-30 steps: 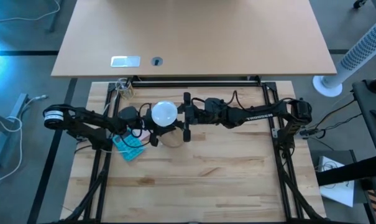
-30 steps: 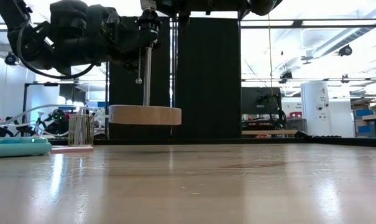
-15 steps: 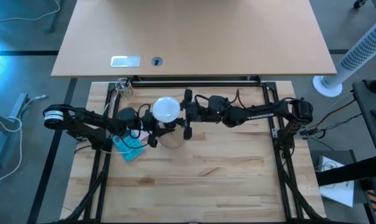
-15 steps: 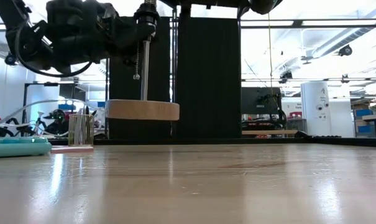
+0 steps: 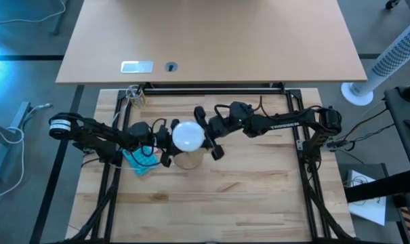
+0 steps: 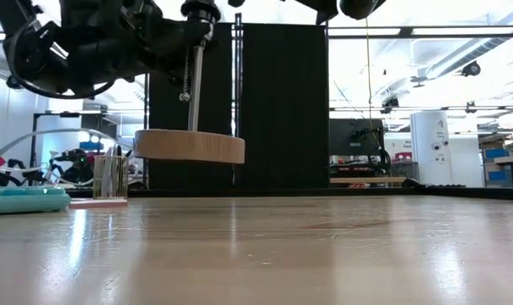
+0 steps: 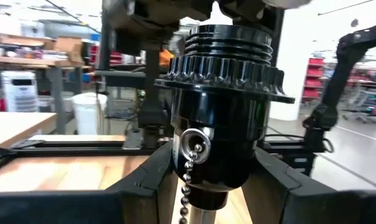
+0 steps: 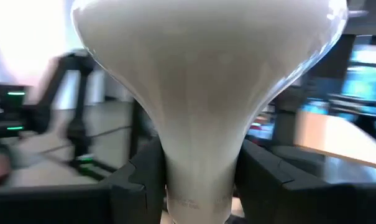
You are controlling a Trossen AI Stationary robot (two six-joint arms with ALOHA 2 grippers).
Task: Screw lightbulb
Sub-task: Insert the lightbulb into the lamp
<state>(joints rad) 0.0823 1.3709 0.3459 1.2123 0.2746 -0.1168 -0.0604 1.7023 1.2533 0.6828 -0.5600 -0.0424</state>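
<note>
A small lamp, a round wooden disc (image 6: pixel 190 146) with a thin metal stem (image 6: pixel 193 89) and a black socket (image 7: pixel 219 112), hangs clear of the table in my left gripper (image 5: pixel 169 141). The white frosted lightbulb (image 5: pixel 188 135) sits right above the socket with its globe up, in my right gripper (image 5: pixel 203 134). Both grippers are shut on these things. A bead pull chain (image 7: pixel 188 180) hangs from the socket. The bulb's neck is not in the socket. My left gripper pinches the black socket's lower body (image 7: pixel 175 155) between its two fingers (image 7: pixel 144 180), level, from the table's left. The lamp is lifted clear and hangs below, slightly tilted. My right gripper pinches the bulb's narrow neck (image 8: pixel 197 174) between its two fingers (image 8: pixel 138 174), level, from the table's right. The globe stands above the fingers.
A teal tray (image 5: pixel 140 161) lies on the table under the left arm; it also shows in the low view (image 6: pixel 23 199). A small cup of sticks (image 6: pixel 110 176) stands at the far left. The near half of the wooden table (image 5: pixel 211 196) lies bare.
My right gripper has moved toward the table's near edge with the bulb and has turned about. The bulb now stands over the socket. My left gripper has raised the lamp a little, and the wooden disc has tipped, its left side higher.
</note>
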